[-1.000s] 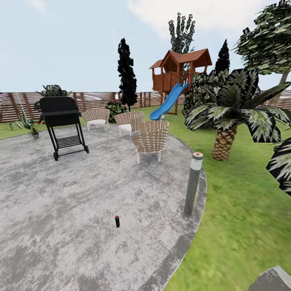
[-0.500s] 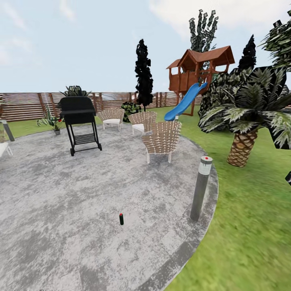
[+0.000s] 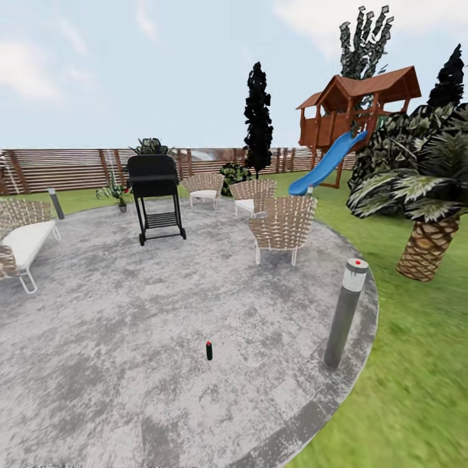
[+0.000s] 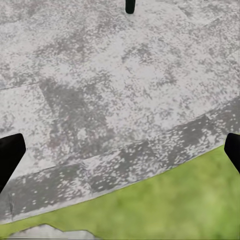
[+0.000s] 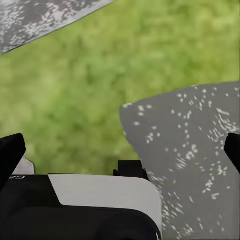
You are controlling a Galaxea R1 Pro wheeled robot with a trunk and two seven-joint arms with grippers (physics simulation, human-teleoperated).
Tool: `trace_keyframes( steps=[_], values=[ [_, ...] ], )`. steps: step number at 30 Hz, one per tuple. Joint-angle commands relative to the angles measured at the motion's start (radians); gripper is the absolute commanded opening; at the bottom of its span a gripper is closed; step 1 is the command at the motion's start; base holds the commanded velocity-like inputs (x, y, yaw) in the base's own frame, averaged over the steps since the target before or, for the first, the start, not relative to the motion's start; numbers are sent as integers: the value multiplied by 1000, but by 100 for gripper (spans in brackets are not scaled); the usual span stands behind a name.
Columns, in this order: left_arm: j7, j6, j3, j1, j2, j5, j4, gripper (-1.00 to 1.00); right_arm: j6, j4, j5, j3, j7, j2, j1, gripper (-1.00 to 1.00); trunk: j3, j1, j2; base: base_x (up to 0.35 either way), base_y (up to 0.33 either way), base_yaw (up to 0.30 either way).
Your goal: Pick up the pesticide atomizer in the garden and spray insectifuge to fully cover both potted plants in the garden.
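Now I am seeing the pesticide atomizer (image 3: 208,350) standing upright on the round paved patch (image 3: 130,325), well ahead of my left gripper (image 4: 120,150) and straight beyond its jaws. The left jaws are standing wide apart and holding nothing. The right gripper (image 5: 120,150) is also wide apart and empty, hanging over lawn (image 5: 75,85) and a stepping stone (image 5: 200,150).

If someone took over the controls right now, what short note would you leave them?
Left tool: open, empty, over the paved patch near its edge.
Right tool: open, empty, over lawn and a stepping stone.
Pesticide atomizer: upright on the paving ahead, left of the grey lamp post.
A small potted plant sits by the fence, left of the grill.
Done: nothing. Left: approach, grasp, spray both plants.
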Motion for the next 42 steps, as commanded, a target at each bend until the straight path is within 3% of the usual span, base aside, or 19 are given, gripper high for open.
trace_keyframes(
  steps=[1, 16, 26, 34, 42],
  values=[
    [0, -3, 0, -1, 0, 0, 1, 100, -3, 0, 0, -1, -1, 0, 0, 100, -1, 0, -1, 40, -83, 258],
    [0, -3, 1, -1, 0, 0, 1, 100, -3, 0, 1, -1, -1, 0, 0, 100, -1, 0, -1, 90, -224, 251],
    [0, -3, 1, -1, 0, 0, 1, 100, -3, -1, 1, -1, -1, 0, 0, 100, -1, 0, -1, 97, -294, 52],
    [0, -3, 0, -1, 0, 0, 1, 100, -3, -1, 1, -1, -1, 0, 0, 100, -1, 0, -1, 89, -295, 234],
    [0, -3, 0, -1, 0, 0, 1, 100, -3, -2, 0, -1, 0, -3, 0, 100, -1, 0, -1, 8, -33, 76]
  ],
)
